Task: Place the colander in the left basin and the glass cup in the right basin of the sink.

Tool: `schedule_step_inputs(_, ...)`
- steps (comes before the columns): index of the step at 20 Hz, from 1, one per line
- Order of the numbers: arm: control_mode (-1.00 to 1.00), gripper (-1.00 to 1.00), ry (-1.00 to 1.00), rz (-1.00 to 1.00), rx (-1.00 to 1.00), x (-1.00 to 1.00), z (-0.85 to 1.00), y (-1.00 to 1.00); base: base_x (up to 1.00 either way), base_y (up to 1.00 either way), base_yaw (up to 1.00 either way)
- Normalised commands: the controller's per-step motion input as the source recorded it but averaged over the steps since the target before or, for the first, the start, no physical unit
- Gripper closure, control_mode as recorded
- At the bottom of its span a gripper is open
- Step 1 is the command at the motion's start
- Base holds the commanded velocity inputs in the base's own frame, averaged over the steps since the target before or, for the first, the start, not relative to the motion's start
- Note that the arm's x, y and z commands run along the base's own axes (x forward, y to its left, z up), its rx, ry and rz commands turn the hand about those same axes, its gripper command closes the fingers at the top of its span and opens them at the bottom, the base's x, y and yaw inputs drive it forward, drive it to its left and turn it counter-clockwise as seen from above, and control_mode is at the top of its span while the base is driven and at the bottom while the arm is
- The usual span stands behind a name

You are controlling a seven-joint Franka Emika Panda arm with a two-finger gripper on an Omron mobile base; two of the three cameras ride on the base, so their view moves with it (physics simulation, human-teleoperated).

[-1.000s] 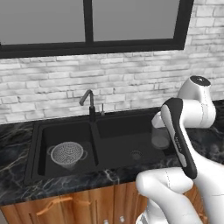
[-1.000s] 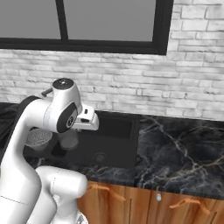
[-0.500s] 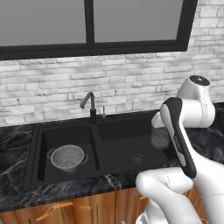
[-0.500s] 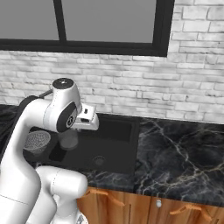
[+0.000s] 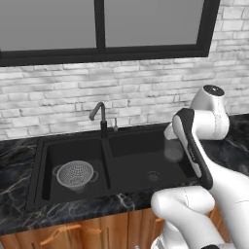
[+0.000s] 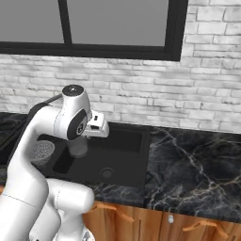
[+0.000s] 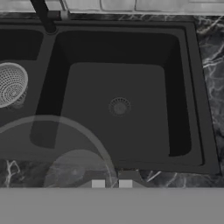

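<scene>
Marble table: black, white-veined, around sink
Wall: whitewashed brick, dark-framed window above
Writing: none legible
Claw: clamped on glass cup

1. The colander is a silvery mesh bowl with small side handles. It sits upright on the floor of the left basin.
2. The cup, translucent grey, hangs upright in my claw above the right basin, near its front left corner.
3. The sink is matte black, with two hollows.
</scene>
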Motion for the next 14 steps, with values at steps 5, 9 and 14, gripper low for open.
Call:
schedule_step_inputs(5, -1.00, 1.00, 0.00, 0.00, 0.00, 0.42, -0.28, 0.04, 0.00, 0.00, 0.00)
schedule_step_inputs(9, -1.00, 1.00, 0.00, 0.00, 0.00, 0.38, -0.47, 0.14, 0.00, 0.00, 0.00)
schedule_step_inputs(14, -1.00, 1.00, 0.00, -0.02, 0.00, 0.43, -0.55, 0.20, 0.00, 0.00, 0.00)
